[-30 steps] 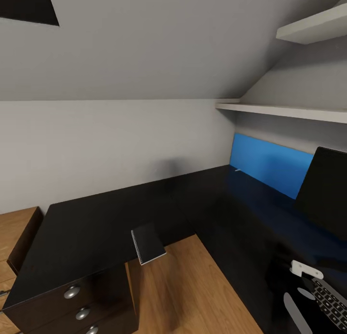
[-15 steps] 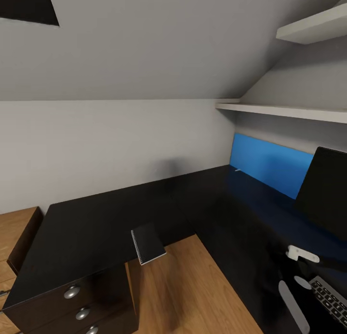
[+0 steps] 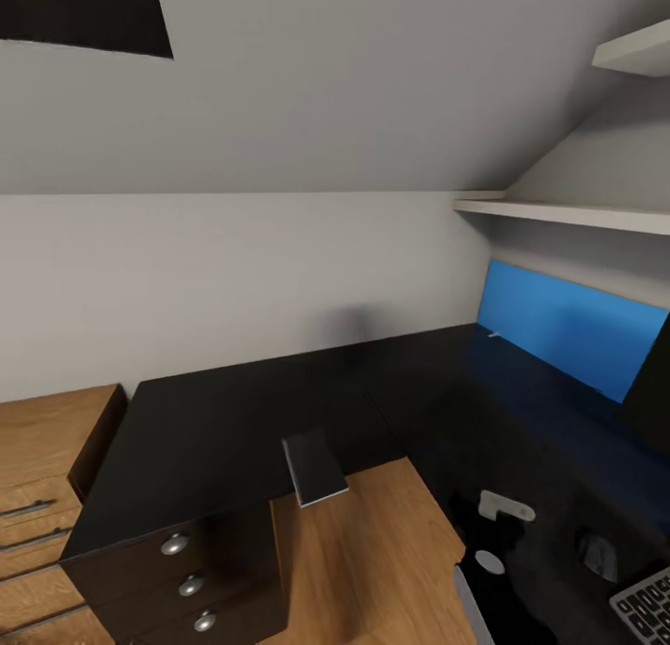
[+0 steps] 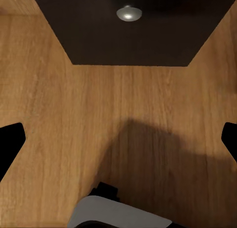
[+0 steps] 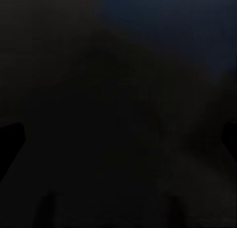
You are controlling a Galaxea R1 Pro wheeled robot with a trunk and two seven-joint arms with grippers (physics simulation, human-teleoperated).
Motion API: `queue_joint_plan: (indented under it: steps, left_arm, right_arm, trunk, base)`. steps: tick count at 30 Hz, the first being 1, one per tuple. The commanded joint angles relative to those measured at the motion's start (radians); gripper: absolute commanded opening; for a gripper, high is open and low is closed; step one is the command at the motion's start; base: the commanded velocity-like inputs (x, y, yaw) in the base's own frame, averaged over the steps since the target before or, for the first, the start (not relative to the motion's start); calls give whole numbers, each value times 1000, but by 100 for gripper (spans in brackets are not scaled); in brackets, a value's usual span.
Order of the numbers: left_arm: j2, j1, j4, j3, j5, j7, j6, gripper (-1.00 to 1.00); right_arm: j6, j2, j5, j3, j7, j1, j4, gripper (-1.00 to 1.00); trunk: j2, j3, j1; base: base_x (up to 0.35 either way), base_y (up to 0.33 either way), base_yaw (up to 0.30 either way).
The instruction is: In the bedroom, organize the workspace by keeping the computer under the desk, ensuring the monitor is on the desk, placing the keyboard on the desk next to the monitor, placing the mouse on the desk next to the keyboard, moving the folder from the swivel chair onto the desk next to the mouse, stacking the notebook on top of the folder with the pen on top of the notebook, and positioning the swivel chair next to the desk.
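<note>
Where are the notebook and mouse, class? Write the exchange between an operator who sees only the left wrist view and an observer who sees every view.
Operator: I see wooden floor and a drawer knob. Where is the notebook?
Observer: The notebook lies on the desk, overhanging its inner edge above the floor.
Operator: And the mouse?
Observer: The mouse sits on the desk's right wing, close to the keyboard.

The black L-shaped table [image 3: 214, 422] has a glossy top and a drawer unit with round silver knobs. A thin dark grey notebook [image 3: 314, 466] lies at its inner edge, overhanging the floor. The blue panel [image 3: 568, 324] leans upright against the wall. Near the lower right sit the mouse [image 3: 597, 554] and a keyboard [image 3: 647, 608] corner.
</note>
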Motion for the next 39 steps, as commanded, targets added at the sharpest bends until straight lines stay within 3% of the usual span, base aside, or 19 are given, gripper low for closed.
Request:
queue_joint_plan:
  steps: [1,4,6,8,9,11,17,33,37,39]
  left_arm:
    - [1,-1,-1,-5,11,5,-7,100]
    - [1,-1,-1,-5,11,5,-7,100]
    - [1,-1,0,-5,11,5,-7,100]
    - [1,-1,0,-5,11,5,-7,100]
    - [1,-1,0,-5,11,6,-7,100]
    - [1,-1,1,-5,11,5,-7,100]
    - [1,-1,1,-5,11,5,-7,100]
    - [2,-1,1,-5,12,6,-8,100]
    - [2,-1,1,-5,12,6,-8,100]
    - [2,-1,1,-5,12,6,-8,100]
  right_arm:
    - [-14,12,15,0,-3,0,14,100]
    - [-111,67,122,9,-23,1,102,100]
    - [-176,89,173,33,-48,1,194,100]
    - [-214,95,186,64,-55,1,249,100]
    - [-256,99,193,104,-58,1,297,100]
    - [-310,102,197,151,-60,1,340,100]
    - [-355,103,200,187,-61,1,385,100]
    - [-428,103,199,193,-52,1,503,100]
    - [-512,97,201,190,-51,1,595,100]
    - [-590,89,201,189,-51,1,675,100]
  trunk:
    - [-1,-1,0]
    - [-1,-1,0]
    - [-1,-1,0]
    - [-1,-1,0]
    - [-1,-1,0]
    - [-1,-1,0]
    - [-1,-2,0]
    - [-1,-8,0]
    - [-1,-10,0]
    - [-1,-11,0]
  base:
    - [0,0,276]
    - [0,0,277]
    - [0,0,278]
    - [0,0,278]
    - [0,0,278]
    - [0,0,278]
    - [0,0,278]
    - [0,0,278]
    - [0,0,278]
    - [0,0,278]
